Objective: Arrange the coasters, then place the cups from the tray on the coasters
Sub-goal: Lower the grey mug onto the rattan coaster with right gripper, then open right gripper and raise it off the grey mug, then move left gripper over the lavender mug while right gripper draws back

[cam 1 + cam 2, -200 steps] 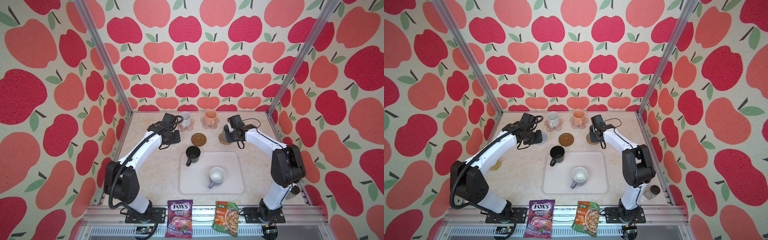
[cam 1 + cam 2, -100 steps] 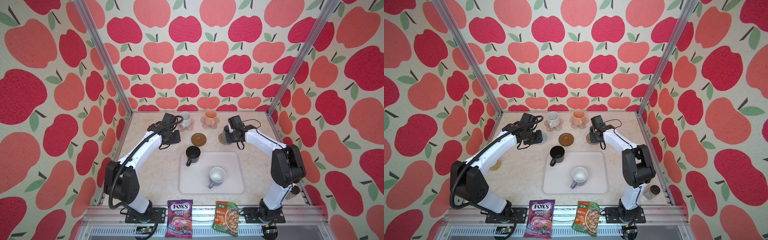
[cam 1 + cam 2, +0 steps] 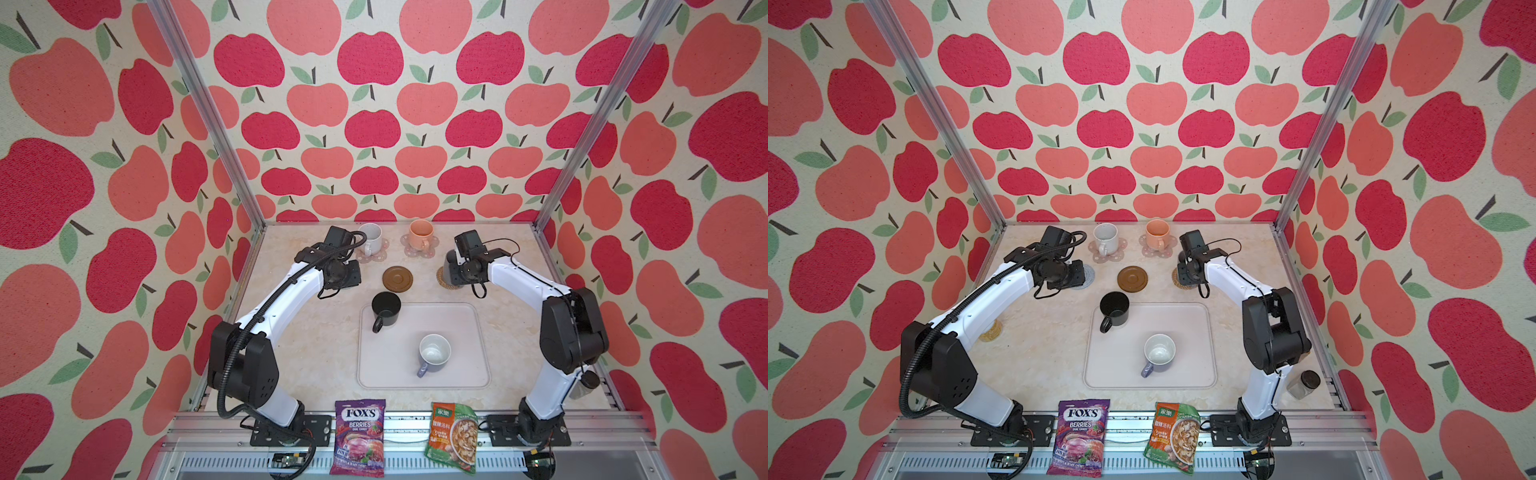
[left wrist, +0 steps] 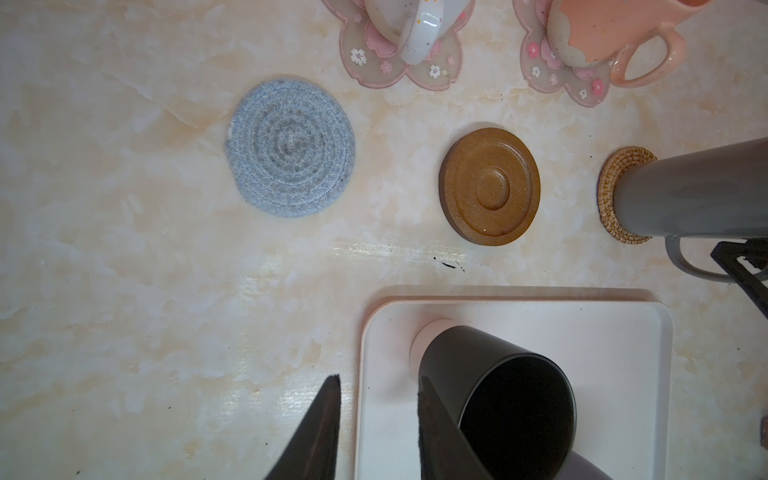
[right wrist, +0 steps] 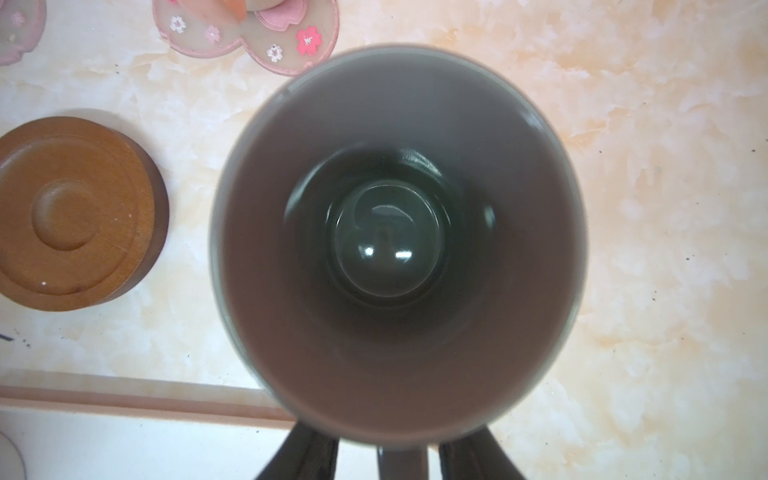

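Note:
A dark grey cup stands upright on the tan rattan coaster at the back right. My right gripper is open, its jaws either side of the cup's handle with gaps showing. My left gripper is open and empty, hanging over the tray's far-left rim beside the black cup. A lavender-grey cup stands mid-tray. The speckled white cup and the peach cup sit on pink flower coasters. The grey woven coaster and the brown disc coaster are bare.
Two snack bags, a purple one and a green-and-orange one, lie at the front edge. A small lidded jar stands by the right arm's base. Patterned walls close in the back and both sides.
My right gripper's jaws have come apart from the dark grey cup's handle. Both arms stay about where they were.

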Available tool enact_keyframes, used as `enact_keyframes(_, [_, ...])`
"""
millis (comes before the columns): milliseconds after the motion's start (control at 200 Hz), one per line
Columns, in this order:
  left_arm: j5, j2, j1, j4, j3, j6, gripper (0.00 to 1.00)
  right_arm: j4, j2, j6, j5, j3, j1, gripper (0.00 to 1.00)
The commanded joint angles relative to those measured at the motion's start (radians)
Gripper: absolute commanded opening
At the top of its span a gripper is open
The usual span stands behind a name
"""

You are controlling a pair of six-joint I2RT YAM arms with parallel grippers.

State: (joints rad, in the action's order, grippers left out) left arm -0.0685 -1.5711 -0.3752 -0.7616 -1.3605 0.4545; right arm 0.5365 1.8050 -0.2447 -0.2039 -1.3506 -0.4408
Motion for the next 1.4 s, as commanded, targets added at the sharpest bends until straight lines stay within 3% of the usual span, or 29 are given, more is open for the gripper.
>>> enact_keyframes(0, [0.012, 0.022, 0.003, -0.019, 0.006, 0.006, 0.34, 0.041, -0.003, -0.016, 0.009, -0.029, -0.005, 0.4])
enact_keyframes(425, [0.065, 0.088, -0.005, -0.072, 0.027, -0.002, 0.34, 0.062, -0.154, -0.005, -0.009, 0.023, -0.006, 0.45])
enact_keyframes(740, [0.098, 0.2, -0.06, -0.099, 0.09, 0.019, 0.34, 0.037, -0.327, -0.009, -0.024, 0.132, -0.006, 0.48])
enact_keyframes(1111, [0.176, 0.281, -0.294, -0.108, 0.175, 0.067, 0.35, 0.033, -0.559, -0.082, -0.026, 0.35, -0.006, 0.5])
enact_keyframes(1396, [0.122, 0.339, -0.421, -0.117, 0.237, 0.078, 0.35, 0.044, -0.707, -0.09, -0.046, 0.439, -0.005, 0.51])
